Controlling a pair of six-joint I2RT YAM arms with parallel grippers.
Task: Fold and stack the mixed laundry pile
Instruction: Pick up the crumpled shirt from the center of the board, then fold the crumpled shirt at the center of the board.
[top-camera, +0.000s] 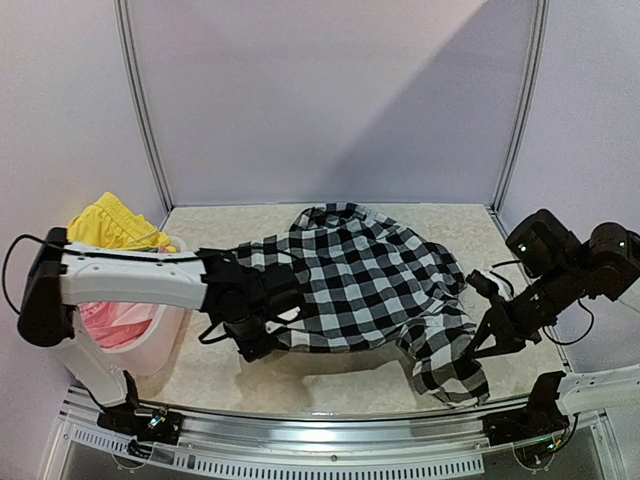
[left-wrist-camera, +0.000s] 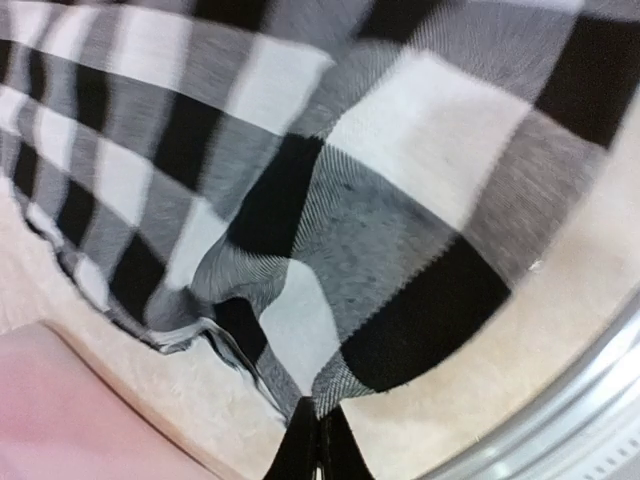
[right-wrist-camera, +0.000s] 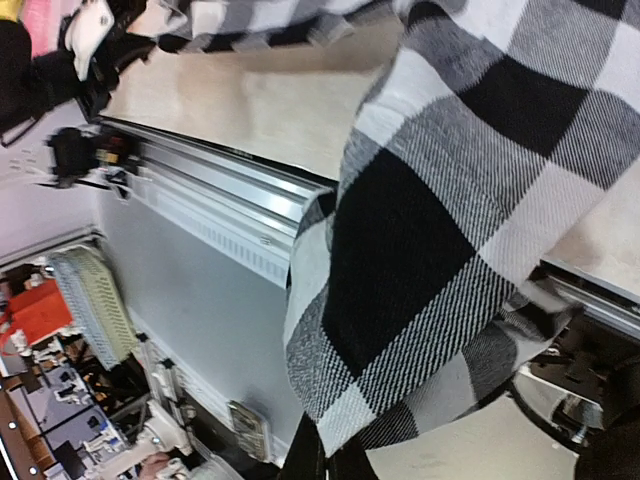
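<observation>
Your checked shirt (top-camera: 360, 280) lies spread across the middle of the table (top-camera: 230, 375). Your left gripper (left-wrist-camera: 320, 445) is clamped on its left hem, and your right gripper (right-wrist-camera: 325, 455) on its near right corner. The yellow garment (top-camera: 110, 222) tops the basket (top-camera: 165, 340) at the left edge.

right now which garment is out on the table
The black-and-white checked shirt; the yellow garment and the pink one are over at the white basket.

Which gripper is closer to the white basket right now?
Left. The left gripper, shut on the checked shirt's left edge, sits just right of the basket. The right gripper, shut on the shirt's right corner, is across the table.
</observation>
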